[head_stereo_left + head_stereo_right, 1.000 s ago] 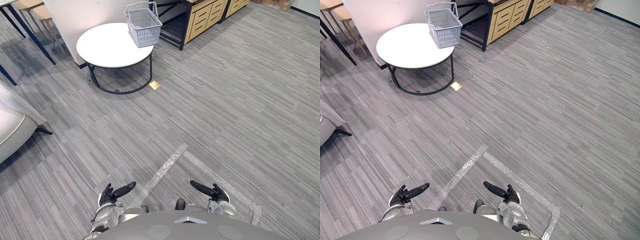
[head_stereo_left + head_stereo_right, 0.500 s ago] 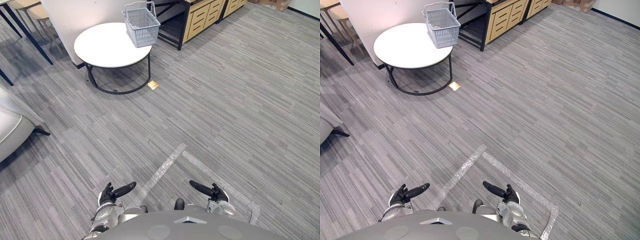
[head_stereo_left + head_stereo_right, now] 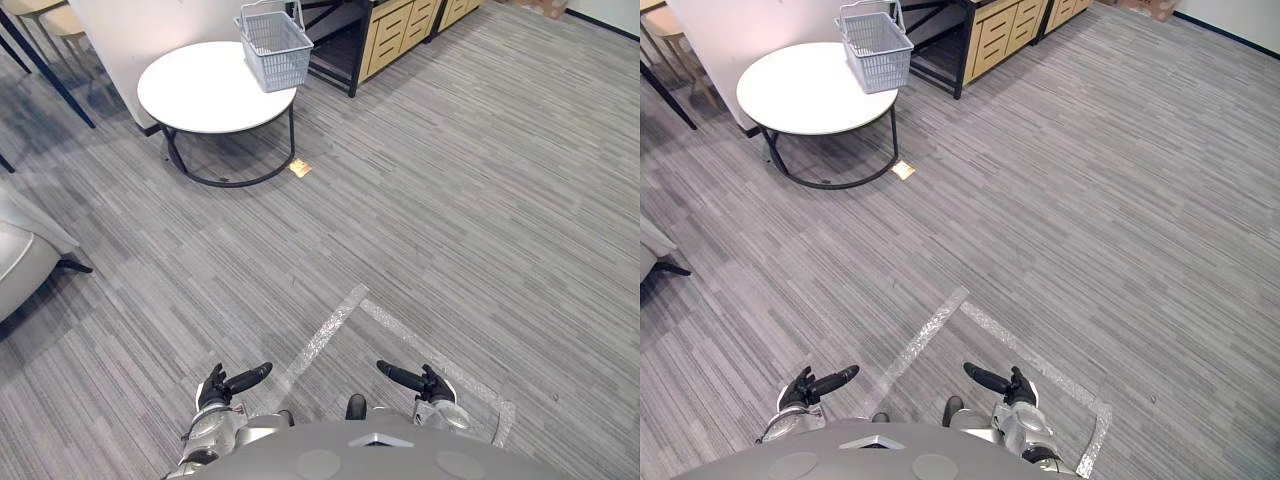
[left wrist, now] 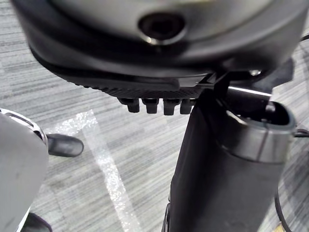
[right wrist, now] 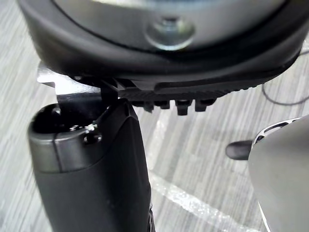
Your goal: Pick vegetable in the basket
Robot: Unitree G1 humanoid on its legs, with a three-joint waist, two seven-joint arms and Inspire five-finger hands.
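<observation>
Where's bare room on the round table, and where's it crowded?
The round white table is bare from its near and left rim up to the grey basket, which sits at its far right edge: the one crowded spot. The carpet before the table is open, bar a small tan piece by its frame.

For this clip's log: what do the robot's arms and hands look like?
The left arm and right arm are silver-grey and rounded at the wrist. The left robot hand and right robot hand are matte black, each with a row of slim fingers and a thick, smooth thumb, also black.
</observation>
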